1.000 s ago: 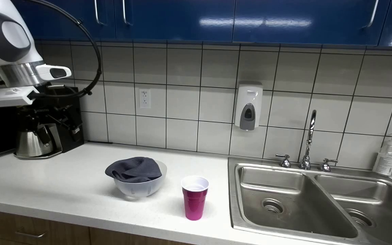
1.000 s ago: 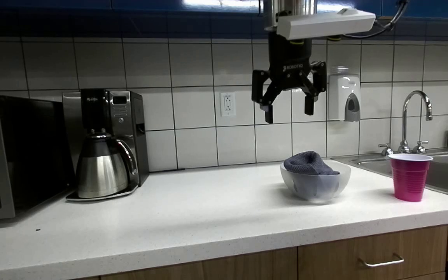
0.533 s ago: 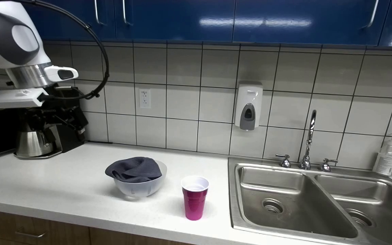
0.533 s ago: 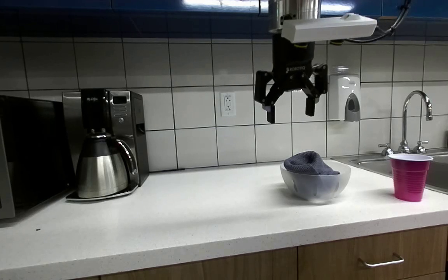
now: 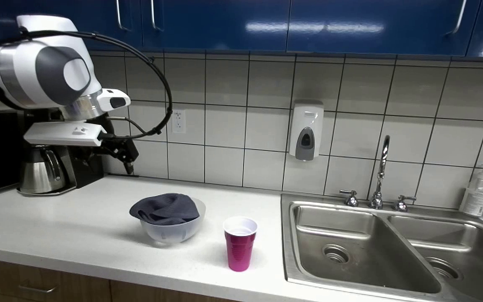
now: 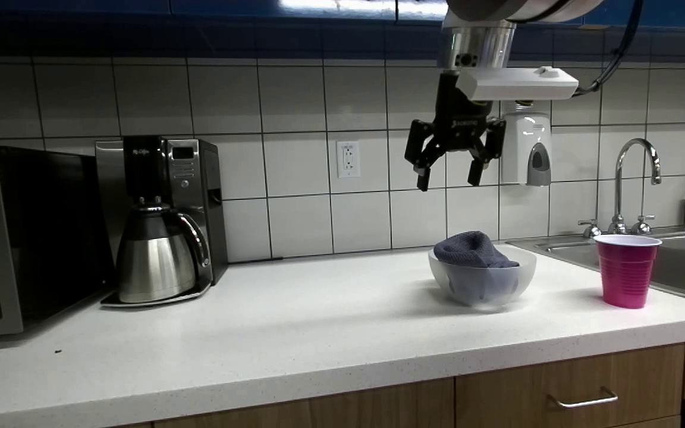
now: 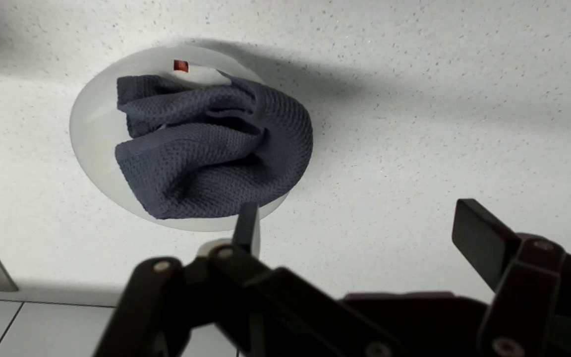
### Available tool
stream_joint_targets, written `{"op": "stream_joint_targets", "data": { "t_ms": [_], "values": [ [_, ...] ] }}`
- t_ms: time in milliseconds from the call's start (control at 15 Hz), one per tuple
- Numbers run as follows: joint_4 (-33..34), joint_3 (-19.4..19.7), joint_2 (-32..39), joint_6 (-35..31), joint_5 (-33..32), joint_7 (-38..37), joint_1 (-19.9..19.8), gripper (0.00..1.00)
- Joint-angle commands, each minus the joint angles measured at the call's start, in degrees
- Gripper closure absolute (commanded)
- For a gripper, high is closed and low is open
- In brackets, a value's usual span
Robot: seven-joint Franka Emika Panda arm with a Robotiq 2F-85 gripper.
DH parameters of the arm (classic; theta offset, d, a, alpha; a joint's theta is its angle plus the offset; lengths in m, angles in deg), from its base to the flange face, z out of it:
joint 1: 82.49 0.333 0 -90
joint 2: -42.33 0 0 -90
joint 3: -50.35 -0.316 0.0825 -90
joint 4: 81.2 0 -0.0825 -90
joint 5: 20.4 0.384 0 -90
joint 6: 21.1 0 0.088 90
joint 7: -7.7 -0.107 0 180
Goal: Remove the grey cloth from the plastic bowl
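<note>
Bunched in the plastic bowl, on the counter: grey cloth, below the gripper and apart from it in both exterior views. In the wrist view, left of the gap between widely parted, unclenched fingers, slightly masked along one edge by the nearer fingertip.
</note>
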Motion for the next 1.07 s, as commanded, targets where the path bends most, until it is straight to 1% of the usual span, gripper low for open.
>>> {"op": "stream_joint_targets", "data": {
  "t_ms": [0, 200, 533, 800, 1000],
  "values": [
    [0.97, 2.04, 4.49, -5.44, 0.08, 2.6, -0.96, 0.0],
    [1.57, 3.28, 8.19, -9.35, -0.31, 2.34, -2.19, 0.0],
    [3.62, 4.34, 13.26, -12.13, -2.08, 0.99, -5.56, 0.0],
    [5.99, 5.71, 17.54, -14.37, -1.81, 1.07, -6.53, 0.0],
    [7.96, 6.28, 21.28, -16.85, -2.92, 0.25, -7.34, 0.0]
  ]
}}
